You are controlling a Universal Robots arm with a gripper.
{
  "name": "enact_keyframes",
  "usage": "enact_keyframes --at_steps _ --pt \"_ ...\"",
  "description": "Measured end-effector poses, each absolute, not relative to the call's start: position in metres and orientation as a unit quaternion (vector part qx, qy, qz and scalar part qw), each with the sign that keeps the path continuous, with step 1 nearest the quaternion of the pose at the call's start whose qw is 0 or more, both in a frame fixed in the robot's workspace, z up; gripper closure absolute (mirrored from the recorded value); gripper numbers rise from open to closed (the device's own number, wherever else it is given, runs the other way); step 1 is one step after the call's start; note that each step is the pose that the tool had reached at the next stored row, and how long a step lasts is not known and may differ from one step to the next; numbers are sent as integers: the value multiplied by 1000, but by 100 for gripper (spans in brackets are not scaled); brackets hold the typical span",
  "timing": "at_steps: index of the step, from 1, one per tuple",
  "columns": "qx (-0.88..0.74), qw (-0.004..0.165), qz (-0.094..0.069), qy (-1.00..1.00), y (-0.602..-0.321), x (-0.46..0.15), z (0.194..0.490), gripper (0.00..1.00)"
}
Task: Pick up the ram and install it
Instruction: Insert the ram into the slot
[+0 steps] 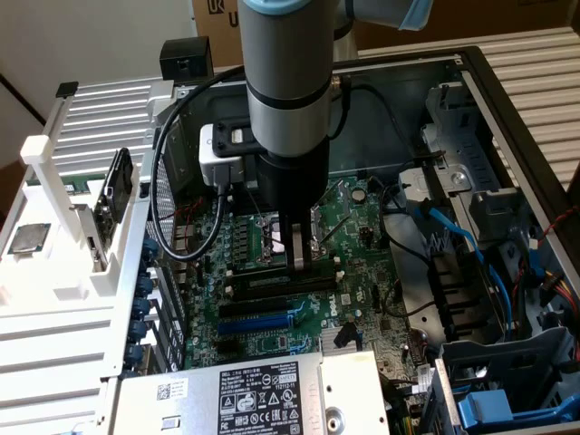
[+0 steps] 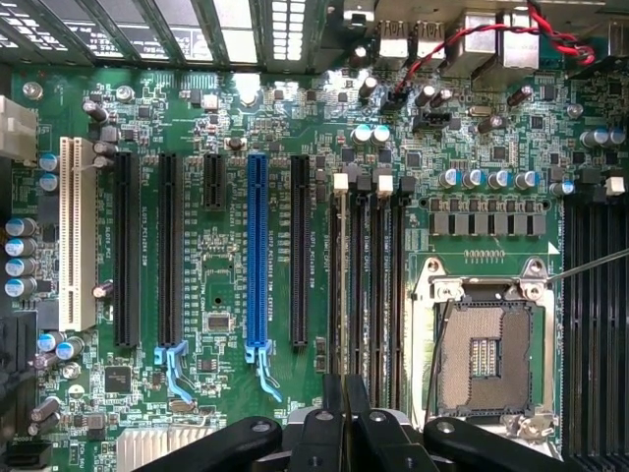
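One ram [image 1: 267, 281], pinched edge-on by the near-closed gripper [image 2: 344, 413], meets a slot beside the socket [image 2: 488, 359]; pickup done, seating apparently unfinished

The arm [image 1: 285, 54] is a smooth silver-grey cylinder ringed by a black band [image 1: 285, 93], with a pale blue cap [image 1: 412, 14] higher up. Just above the black tool [image 1: 297, 256] sit a white camera box [image 1: 220, 152] and a looping black cable [image 1: 161, 195].
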State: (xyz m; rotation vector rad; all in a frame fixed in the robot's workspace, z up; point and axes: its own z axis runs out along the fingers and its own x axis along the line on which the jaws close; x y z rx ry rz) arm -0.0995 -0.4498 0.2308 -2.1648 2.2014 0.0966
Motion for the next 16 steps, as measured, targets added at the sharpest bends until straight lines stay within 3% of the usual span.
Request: enact_keyframes --at_steps 16 --pt "-702 26 31 711 -450 -101 230 88"
